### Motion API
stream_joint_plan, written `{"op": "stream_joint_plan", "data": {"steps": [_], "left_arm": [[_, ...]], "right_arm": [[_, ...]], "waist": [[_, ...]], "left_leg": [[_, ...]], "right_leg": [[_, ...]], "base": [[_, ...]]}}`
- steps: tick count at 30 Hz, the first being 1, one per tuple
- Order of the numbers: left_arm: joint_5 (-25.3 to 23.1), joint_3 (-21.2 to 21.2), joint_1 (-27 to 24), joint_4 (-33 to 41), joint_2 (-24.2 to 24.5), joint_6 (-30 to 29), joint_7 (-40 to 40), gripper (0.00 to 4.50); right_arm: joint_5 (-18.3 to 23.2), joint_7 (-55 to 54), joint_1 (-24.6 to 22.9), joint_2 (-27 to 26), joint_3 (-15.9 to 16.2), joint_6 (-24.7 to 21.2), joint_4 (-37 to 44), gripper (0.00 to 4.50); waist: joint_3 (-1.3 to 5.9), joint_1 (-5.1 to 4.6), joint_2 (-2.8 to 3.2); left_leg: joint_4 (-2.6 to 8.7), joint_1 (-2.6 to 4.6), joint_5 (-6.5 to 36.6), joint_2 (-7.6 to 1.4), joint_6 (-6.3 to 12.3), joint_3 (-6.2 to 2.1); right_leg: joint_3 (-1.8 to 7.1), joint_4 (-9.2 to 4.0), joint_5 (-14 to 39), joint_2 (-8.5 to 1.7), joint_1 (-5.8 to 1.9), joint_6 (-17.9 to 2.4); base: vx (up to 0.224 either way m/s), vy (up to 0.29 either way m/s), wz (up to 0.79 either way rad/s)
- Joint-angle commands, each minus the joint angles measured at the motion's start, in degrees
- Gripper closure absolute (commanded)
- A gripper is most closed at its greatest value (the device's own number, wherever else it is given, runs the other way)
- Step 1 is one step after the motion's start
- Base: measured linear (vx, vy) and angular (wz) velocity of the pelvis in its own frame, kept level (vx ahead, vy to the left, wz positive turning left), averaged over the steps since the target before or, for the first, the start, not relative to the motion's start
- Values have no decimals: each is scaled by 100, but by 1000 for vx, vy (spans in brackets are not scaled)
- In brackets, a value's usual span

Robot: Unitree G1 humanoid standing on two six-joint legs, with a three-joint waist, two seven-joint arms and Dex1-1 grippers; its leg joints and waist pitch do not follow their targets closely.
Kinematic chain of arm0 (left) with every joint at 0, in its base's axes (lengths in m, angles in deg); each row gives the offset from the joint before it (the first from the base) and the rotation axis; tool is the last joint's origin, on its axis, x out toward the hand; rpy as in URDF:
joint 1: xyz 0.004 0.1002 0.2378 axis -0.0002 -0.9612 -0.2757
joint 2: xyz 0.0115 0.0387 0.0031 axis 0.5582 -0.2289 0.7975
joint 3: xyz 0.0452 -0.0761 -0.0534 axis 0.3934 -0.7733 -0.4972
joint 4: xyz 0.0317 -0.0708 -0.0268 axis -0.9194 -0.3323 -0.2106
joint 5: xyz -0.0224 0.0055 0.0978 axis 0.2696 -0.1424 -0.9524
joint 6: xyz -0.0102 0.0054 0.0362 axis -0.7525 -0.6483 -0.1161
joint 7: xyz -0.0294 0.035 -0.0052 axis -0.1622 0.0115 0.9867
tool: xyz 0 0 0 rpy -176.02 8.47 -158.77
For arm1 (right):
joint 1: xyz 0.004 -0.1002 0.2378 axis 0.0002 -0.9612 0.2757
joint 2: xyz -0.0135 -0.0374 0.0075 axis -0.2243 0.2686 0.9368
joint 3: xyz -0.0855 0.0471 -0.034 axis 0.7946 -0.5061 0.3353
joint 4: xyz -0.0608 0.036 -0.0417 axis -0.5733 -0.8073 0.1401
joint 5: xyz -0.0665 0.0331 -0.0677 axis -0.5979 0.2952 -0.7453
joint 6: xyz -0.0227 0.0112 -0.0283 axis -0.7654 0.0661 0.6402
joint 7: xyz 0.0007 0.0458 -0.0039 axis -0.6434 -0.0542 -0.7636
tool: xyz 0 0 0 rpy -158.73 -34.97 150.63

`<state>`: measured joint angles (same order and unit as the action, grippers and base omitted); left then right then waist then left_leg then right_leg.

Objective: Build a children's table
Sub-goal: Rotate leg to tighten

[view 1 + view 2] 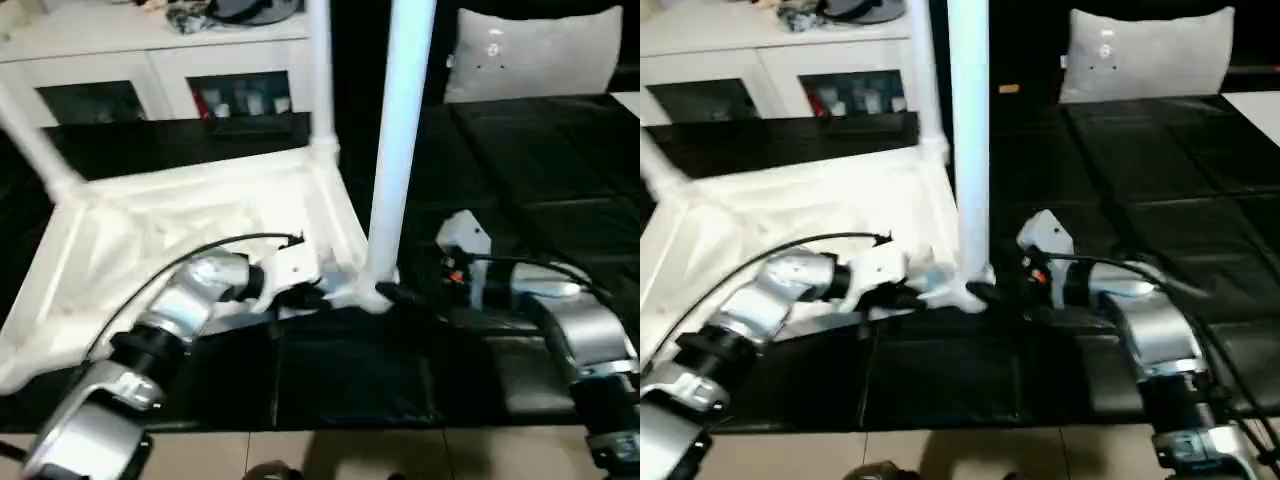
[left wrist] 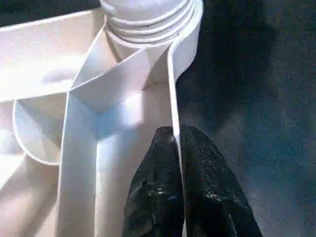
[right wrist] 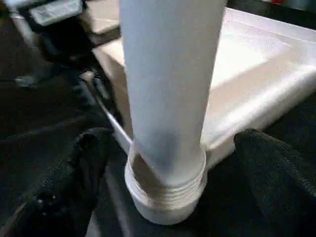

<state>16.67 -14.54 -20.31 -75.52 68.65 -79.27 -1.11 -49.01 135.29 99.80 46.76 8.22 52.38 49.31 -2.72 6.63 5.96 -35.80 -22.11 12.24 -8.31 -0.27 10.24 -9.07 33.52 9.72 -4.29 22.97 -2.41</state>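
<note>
Tabletop (image 1: 200,215), white plastic, lay underside up on the dark mat, left of centre; legs stood in the far corners, and one leg (image 1: 400,150) stood upright in the near right socket. Left gripper (image 2: 177,187) was pinched on the thin rim by that socket; right gripper (image 3: 168,163) was spread either side of the leg's base, not touching. Judged light, stiff, smooth and slippery: best gripped low on the leg, near the threads.

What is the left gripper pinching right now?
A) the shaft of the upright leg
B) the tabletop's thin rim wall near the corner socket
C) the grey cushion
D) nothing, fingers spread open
B: in the left wrist view the left gripper has its two black fingers closed on either side of the tabletop rim wall, just below the leg base in the corner socket.
</note>
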Motion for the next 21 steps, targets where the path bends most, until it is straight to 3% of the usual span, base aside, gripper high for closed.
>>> {"op": "stream_joint_plan", "data": {"steps": [1, 8, 13, 14, 21], "left_arm": [[-35, 183, 75, 111, 114, 286, 365, 450], [7, 301, 87, 102, 249, 568, 822, 450], [45, 301, 69, 125, 266, 634, 944, 450], [51, 300, 61, 137, 268, 641, 966, 450], [68, 304, 44, 147, 271, 673, 1011, 450]], "right_arm": [[119, 323, 120, 67, 118, 126, -66, 46], [237, 1070, 232, 200, 365, 205, -279, 112], [271, 1207, 296, 151, 418, 285, -382, 139], [255, 1201, 317, 116, 428, 315, -427, 164], [273, 1261, 320, 13, 515, 308, -445, 221]], "waist": [[445, 26, -86], [443, 140, -124], [454, 165, -120], [455, 165, -118], [454, 167, -126]], "left_leg": [[384, 96, 641, -632, 680, -280], [389, 104, 687, -633, 566, -267], [383, 94, 552, -643, 603, -276], [384, 94, 564, -649, 599, -279], [385, 94, 594, -632, 567, -273]], "right_leg": [[473, -390, 1342, -679, -337, -638], [489, -404, 1498, -689, -332, -595], [482, -381, 1429, -685, -328, -593], [482, -379, 1420, -685, -325, -601], [473, -397, 1553, -681, -332, -560]], "base": [[0, 0, 0], [0, 0, 0], [0, 0, 0], [0, 0, 0], [0, 0, 0]]}}
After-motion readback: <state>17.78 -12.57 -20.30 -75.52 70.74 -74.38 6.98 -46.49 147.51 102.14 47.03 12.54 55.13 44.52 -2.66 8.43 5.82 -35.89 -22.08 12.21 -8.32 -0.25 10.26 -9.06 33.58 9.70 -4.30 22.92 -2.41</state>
